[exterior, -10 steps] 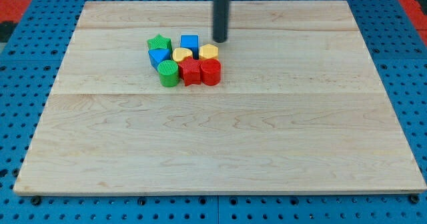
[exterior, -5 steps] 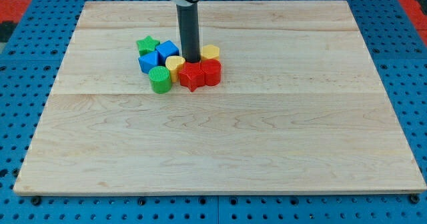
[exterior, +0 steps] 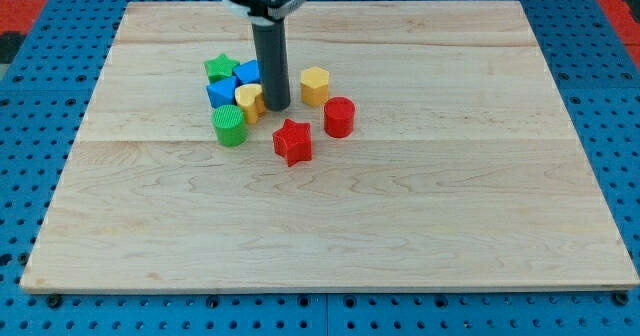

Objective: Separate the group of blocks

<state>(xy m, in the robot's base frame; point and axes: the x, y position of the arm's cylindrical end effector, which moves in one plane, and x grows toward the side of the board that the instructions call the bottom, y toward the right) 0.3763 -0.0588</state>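
Now the cluster is opening up vs. half a sec ago: my tip (exterior: 276, 107) is sitting in the middle of the group, and the red star (exterior: 292, 141), red cylinder (exterior: 339, 117) and yellow hexagon (exterior: 314, 85) are lying apart on the view's right, no longer touching each other or the rest. Left side is lagging: green star (exterior: 219, 67), two blue blocks (exterior: 222, 90) and (exterior: 248, 72), yellow heart (exterior: 249, 99) and green cylinder (exterior: 229, 125) are still bunching close, w/ the tip just beside the heart. So judging approx. halfway; the left pack is needing the next pushes.

No fingers on this rig, just a rod, so nothing to call wide or narrow. The rod is covering part of the upper blue block and the heart's right edge, so contact there is hard to tell. Blue shapes aren't clear. Arm top is cropping out at the view's top; the desk (exterior: 400, 226) is showing whole.
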